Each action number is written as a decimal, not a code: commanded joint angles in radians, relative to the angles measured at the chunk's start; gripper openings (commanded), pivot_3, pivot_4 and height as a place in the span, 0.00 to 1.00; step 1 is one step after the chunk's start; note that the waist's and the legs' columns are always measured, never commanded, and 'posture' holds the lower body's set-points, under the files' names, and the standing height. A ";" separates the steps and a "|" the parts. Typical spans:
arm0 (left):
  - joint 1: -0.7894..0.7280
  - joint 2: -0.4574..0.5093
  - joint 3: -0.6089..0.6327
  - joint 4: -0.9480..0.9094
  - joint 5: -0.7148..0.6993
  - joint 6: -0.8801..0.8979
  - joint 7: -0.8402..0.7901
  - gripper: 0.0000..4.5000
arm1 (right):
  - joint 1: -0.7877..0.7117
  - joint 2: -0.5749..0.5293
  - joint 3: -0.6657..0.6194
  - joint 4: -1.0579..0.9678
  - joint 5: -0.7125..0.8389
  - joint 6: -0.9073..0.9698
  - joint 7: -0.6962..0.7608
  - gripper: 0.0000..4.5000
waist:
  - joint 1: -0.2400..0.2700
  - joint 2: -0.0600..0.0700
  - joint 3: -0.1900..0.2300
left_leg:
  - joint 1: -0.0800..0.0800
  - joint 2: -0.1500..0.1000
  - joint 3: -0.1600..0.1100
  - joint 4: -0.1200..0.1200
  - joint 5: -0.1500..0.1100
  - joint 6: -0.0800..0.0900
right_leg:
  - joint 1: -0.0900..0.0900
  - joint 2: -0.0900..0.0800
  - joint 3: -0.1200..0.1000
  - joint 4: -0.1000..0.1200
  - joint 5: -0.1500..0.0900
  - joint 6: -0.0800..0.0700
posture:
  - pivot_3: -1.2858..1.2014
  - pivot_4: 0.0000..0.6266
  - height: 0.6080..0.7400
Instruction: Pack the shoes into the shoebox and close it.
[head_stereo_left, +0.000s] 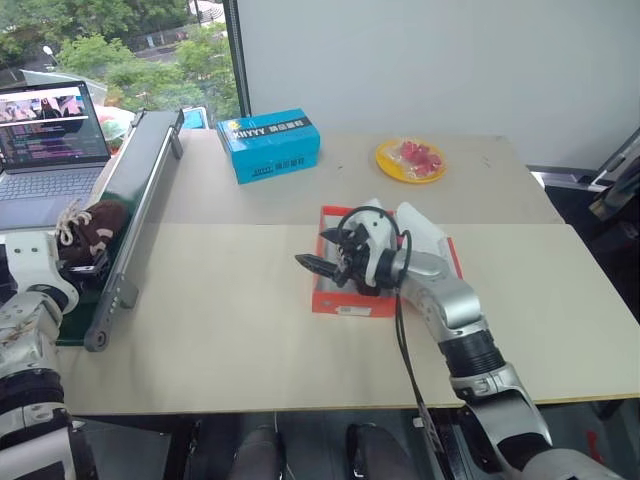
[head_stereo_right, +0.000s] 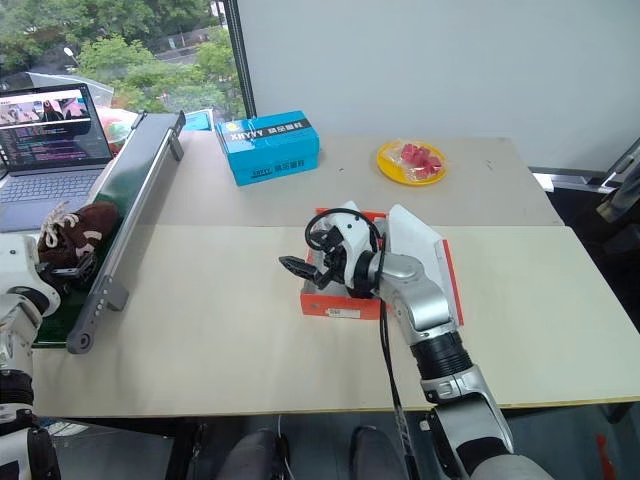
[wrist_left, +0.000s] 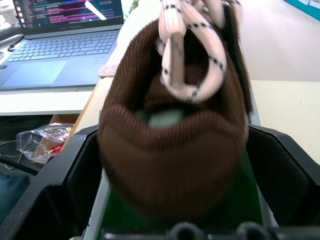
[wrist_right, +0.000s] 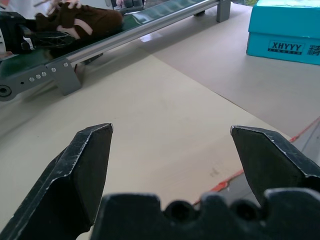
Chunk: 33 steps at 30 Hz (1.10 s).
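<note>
Shoe (head_stereo_left: 92, 228) at frame left sits between your wide-open left gripper (wrist_left: 175, 200) fingers; clamp next, right gripper (head_stereo_left: 325, 255) gapes empty.

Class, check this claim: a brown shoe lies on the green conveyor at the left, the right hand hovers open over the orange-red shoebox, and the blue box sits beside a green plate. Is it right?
One detail is wrong: the plate is yellow, not green, as the left eye view shows. The rest stands: the brown shoe lies on the green conveyor, the right hand hovers open over the orange-red shoebox, and the blue box sits nearby.
</note>
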 joint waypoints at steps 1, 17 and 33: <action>0.009 -0.026 0.019 -0.083 -0.048 -0.009 -0.023 0.82 | -0.018 -0.008 -0.023 -0.045 0.010 0.004 -0.002 1.00 | 0.000 0.000 0.000 | 0.000 0.000 0.000 0.000 0.000 0.000 | 0.000 0.000 0.000 0.000 0.000 0.000 | 0.52 0.24 1.00; -0.161 -0.268 -0.226 -0.755 -0.174 0.314 0.067 0.50 | -0.188 0.141 -0.371 -0.078 0.428 0.380 -0.209 1.00 | 0.007 0.000 0.000 | -0.003 0.000 -0.003 0.002 0.000 0.000 | 0.000 0.000 -0.001 0.001 0.001 0.000 | 0.52 0.24 1.00; -0.242 -0.597 -0.387 -0.974 -0.346 0.594 0.179 0.50 | -0.174 0.198 -0.525 -0.122 0.648 0.498 -0.496 1.00 | -0.010 0.001 0.000 | -0.002 -0.001 -0.009 0.001 0.000 0.000 | 0.000 0.001 0.002 0.000 0.001 0.000 | 0.52 0.24 1.00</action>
